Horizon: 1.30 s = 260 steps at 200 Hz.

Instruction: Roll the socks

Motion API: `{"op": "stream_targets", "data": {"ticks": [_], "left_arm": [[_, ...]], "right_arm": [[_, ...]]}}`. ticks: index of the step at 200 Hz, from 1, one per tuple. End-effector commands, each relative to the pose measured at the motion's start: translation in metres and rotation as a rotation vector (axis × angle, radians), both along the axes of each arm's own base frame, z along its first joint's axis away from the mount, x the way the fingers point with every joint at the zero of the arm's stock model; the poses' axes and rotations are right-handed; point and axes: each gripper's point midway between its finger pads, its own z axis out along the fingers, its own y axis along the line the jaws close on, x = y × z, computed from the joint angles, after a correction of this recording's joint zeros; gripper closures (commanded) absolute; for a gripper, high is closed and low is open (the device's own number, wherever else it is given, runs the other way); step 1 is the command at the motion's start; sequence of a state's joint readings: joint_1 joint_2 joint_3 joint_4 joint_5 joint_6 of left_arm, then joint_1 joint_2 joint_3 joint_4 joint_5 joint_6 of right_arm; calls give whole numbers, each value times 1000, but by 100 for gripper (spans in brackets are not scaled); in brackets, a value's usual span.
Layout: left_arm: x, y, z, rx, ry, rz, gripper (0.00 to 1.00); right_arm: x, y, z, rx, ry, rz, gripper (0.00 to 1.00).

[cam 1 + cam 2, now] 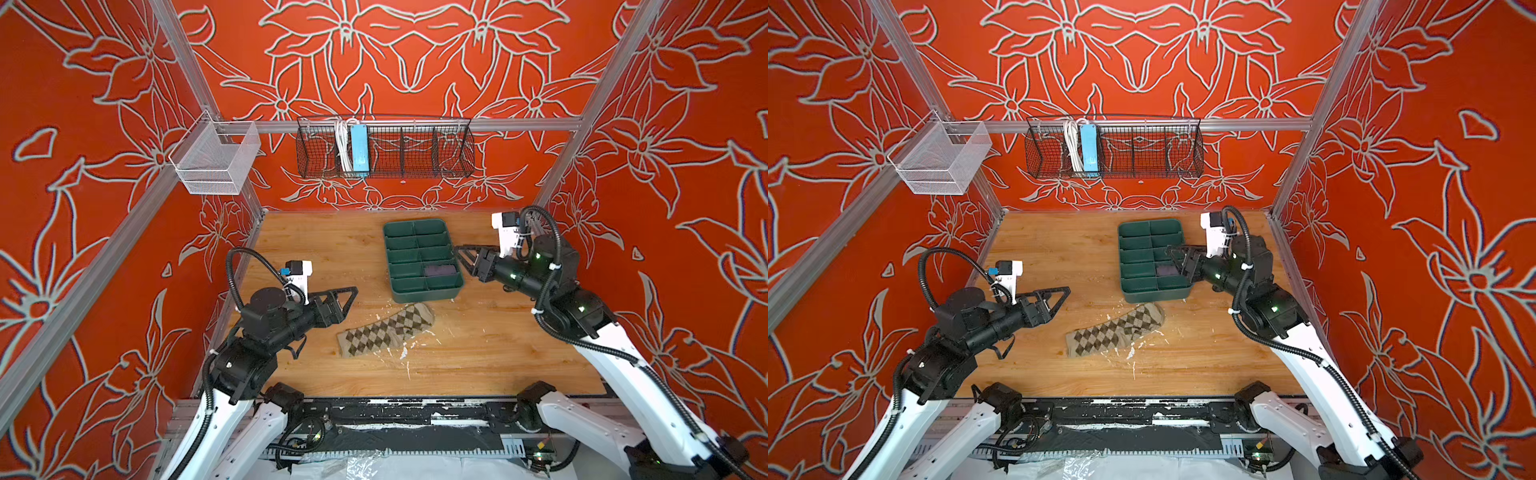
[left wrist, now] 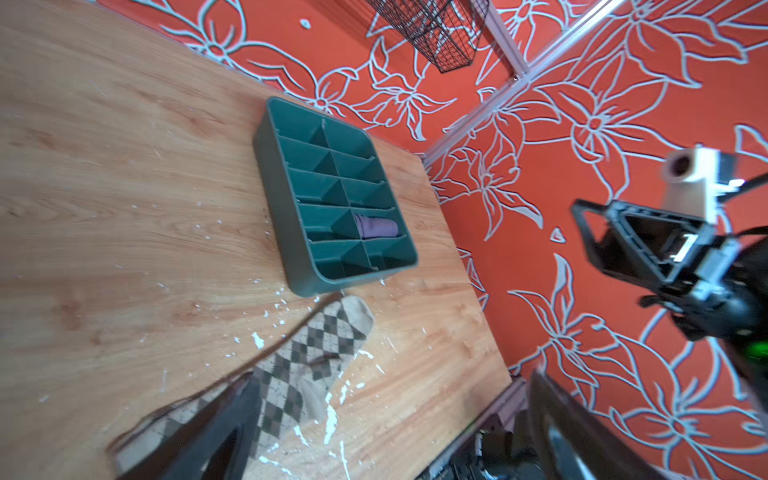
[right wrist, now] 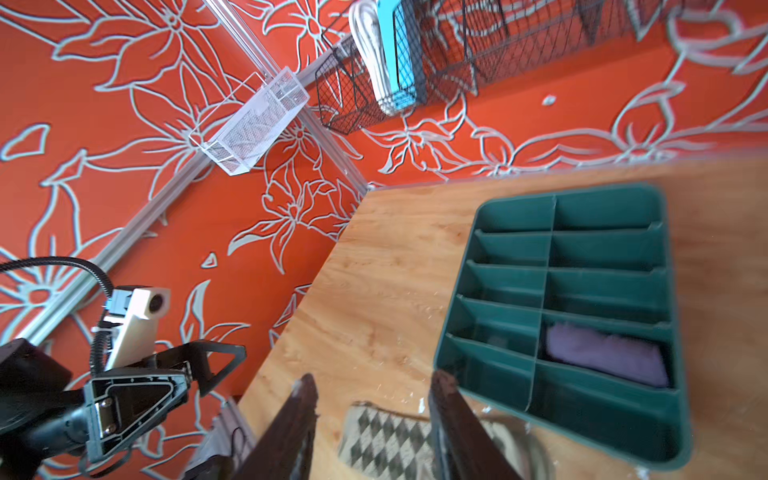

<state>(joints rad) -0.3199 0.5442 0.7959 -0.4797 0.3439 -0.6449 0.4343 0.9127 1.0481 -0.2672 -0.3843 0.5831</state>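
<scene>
Nearest, the wood-grain counter (image 1: 311,249) is smooth and pale brown, scattered with small white flecks (image 1: 403,353). Among them the beige sock (image 1: 384,330) lies flat and loose, a long knitted shape with dark argyle diamonds, its toe end pointing towards the tray. To its left the left pincer (image 1: 349,303), black with triangular open-frame fingers, hangs above the counter with its jaws wide and nothing in them. Just beyond the sock stands the green tray (image 1: 428,293), moulded plastic with rounded corners, split by thin walls into two columns of five compartments. The purple sock (image 1: 440,271), a soft, compact bundle, lies in the right column, second compartment from the near end. The right pincer (image 1: 463,259) hangs beside the tray's right rim, jaws partly apart and holding nothing. On the far wall hangs a black wire basket (image 1: 386,151) holding a blue power strip (image 1: 358,149) and a coiled white cable (image 1: 341,145); a white mesh basket (image 1: 216,158) hangs at the left corner.
</scene>
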Motion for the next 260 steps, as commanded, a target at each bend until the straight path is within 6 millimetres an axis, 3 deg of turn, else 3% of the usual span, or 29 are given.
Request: {"op": "stream_targets", "data": {"ticks": [1,27,50,72,131,173,188,217,260], "left_arm": [[-9,1,-27,-42,133,16,3],[-20,15,-71,0,342,107,3],[-31,20,-111,72,549,129,2],[-34,14,-137,101,666,100,0],[-17,-3,-177,63,706,61,6],[-10,4,-197,122,743,102,6],[-9,6,-200,134,737,114,6],[-8,10,-208,155,734,129,5],[-3,8,-211,173,736,119,5]], "right_arm": [[3,-4,-11,37,50,-45,56],[19,-6,-78,-212,313,-94,52],[29,1,-119,-456,424,-128,43],[42,28,-133,-614,437,-87,39],[97,105,-160,-838,456,-51,37],[129,153,-202,-885,498,-3,37],[141,158,-212,-902,493,-23,38],[162,146,-231,-995,490,-129,42],[175,140,-254,-996,516,-190,55]]}}
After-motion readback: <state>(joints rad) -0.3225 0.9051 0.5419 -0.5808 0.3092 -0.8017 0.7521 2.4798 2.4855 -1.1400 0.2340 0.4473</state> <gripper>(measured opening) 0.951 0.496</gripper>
